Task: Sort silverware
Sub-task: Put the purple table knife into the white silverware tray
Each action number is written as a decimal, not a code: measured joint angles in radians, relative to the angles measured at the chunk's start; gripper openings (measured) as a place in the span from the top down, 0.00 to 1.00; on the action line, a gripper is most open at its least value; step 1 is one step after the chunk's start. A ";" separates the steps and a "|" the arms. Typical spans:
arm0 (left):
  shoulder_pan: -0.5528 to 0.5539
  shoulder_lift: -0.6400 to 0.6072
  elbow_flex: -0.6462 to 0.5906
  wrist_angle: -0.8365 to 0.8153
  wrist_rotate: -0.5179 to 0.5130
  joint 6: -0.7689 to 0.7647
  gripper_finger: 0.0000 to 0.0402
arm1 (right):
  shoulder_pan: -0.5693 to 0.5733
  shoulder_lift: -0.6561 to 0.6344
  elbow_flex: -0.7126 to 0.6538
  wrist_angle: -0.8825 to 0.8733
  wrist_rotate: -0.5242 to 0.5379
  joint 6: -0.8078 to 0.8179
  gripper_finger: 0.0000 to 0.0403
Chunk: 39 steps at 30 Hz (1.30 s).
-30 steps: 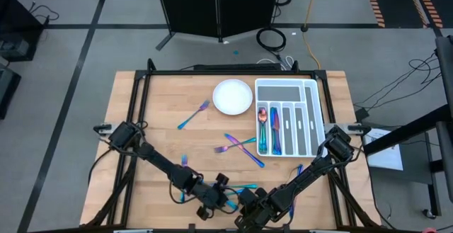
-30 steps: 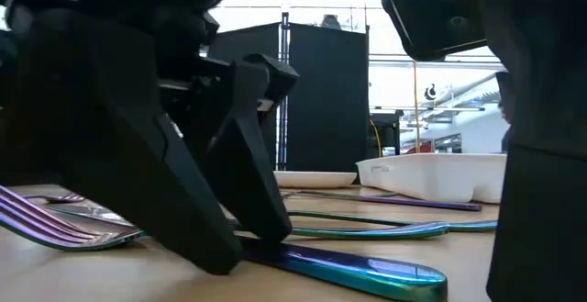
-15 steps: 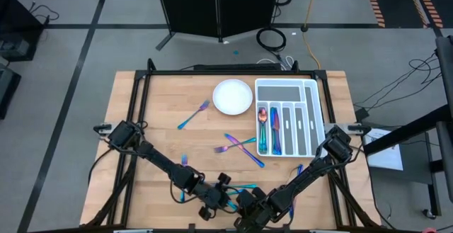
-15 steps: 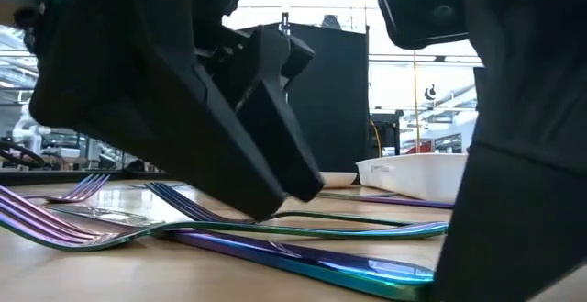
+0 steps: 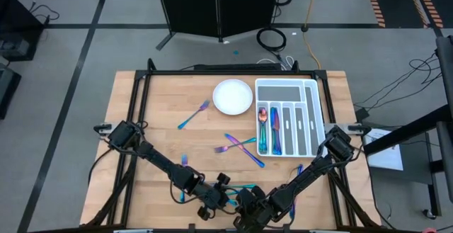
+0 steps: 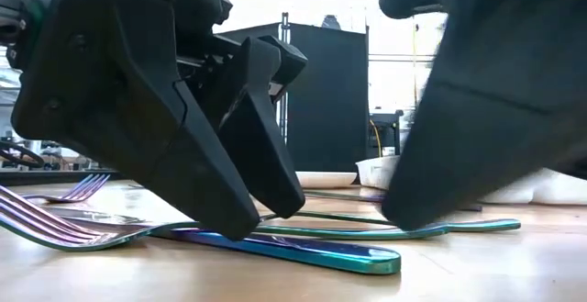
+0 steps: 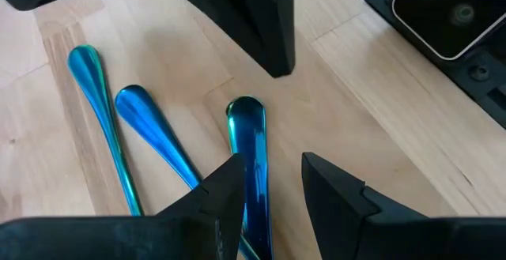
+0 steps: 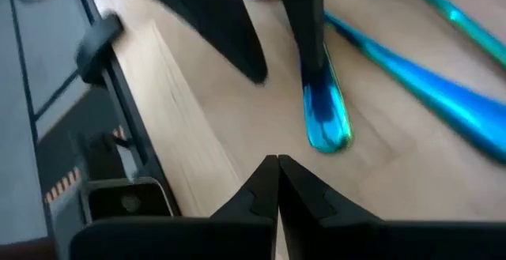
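Several iridescent pieces of silverware lie flat at the table's near edge (image 5: 244, 188). Both grippers meet there. My left gripper (image 7: 271, 161) is open, slanting down over a blue handle (image 7: 247, 130) whose rounded end points toward my right gripper. Two more teal handles (image 7: 118, 110) lie beside it. My right gripper (image 8: 277, 163) is shut, a little above the wood, just short of that handle's end (image 8: 326, 126). The white tray (image 5: 316, 116) holds a spoon (image 5: 262, 123) and other pieces. My left gripper has one fingertip (image 7: 233, 177) over the blue handle (image 7: 251, 185), a short way back from its rounded end; the other fingertip (image 7: 316, 173) stands over bare wood. The fingers slant down along the handle. The handle lies flat on the table. Whether the fingertip touches it, I cannot tell.
A white plate (image 5: 233, 95) stands at the far middle, left of the tray. Loose forks and a knife lie mid-table (image 5: 237, 148), one fork farther left (image 5: 192, 115), one piece near the right arm (image 5: 299, 169). Fork tines (image 6: 46, 224) lie left of my left gripper.
My right gripper has risen a little off the table and tipped, staying shut. In the low view the blue handle's rounded end lies a little farther toward the table's left than a second ago.
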 joint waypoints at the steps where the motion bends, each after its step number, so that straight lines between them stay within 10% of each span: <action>1: 0.000 0.000 0.000 0.000 0.000 0.000 0.68 | 0.000 0.001 0.000 -0.001 -0.003 0.001 1.00; 39: 0.010 0.000 0.000 -0.074 -0.031 -0.016 0.68 | -0.009 0.028 0.008 -0.134 -0.090 0.074 1.00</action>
